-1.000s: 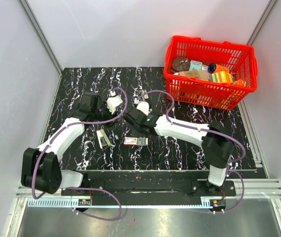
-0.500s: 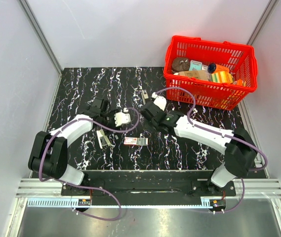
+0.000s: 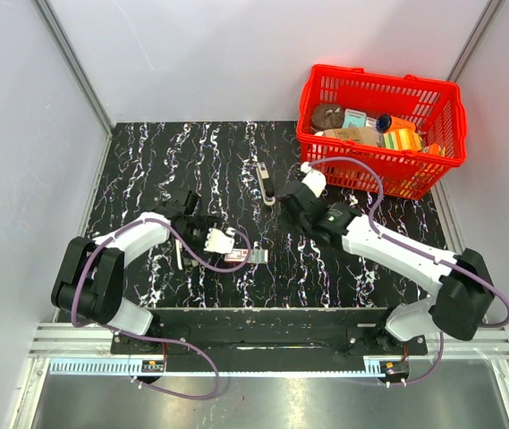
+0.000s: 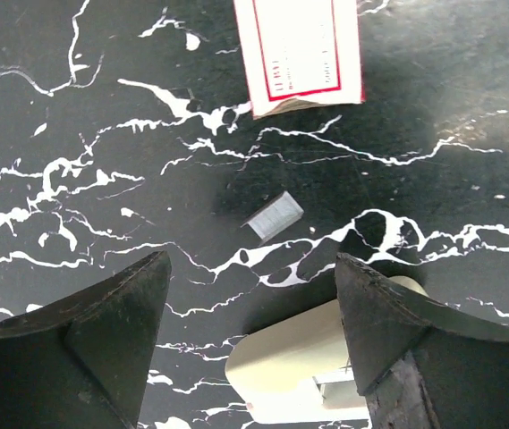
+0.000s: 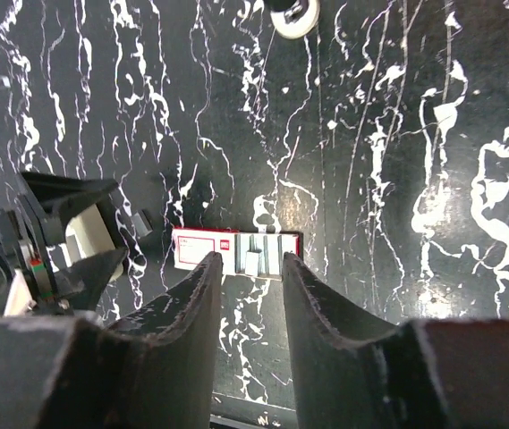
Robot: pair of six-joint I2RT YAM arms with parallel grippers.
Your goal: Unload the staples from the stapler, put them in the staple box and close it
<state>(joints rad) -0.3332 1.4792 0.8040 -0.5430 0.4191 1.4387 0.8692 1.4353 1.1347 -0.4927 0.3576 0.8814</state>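
In the left wrist view we see the stapler (image 4: 299, 357) on the table at 5 o'clock from the left tool (image 4: 252, 264), which is wide and empty. The stapler's long axis runs 8 to 2 o'clock. The right tool (image 5: 252, 259), narrow and empty, is farther off.

Staple strip (image 4: 273, 215) between stapler (image 4: 294, 362), box (image 4: 299, 49)

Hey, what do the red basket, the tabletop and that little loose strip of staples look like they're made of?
Red basket: likely moulded plastic, glossy, with open lattice walls.
Tabletop: black with white veins, a marble look; whether real stone or printed laminate, I cannot tell.
Staple strip: looks like metal, dull grey, a small ridged block.
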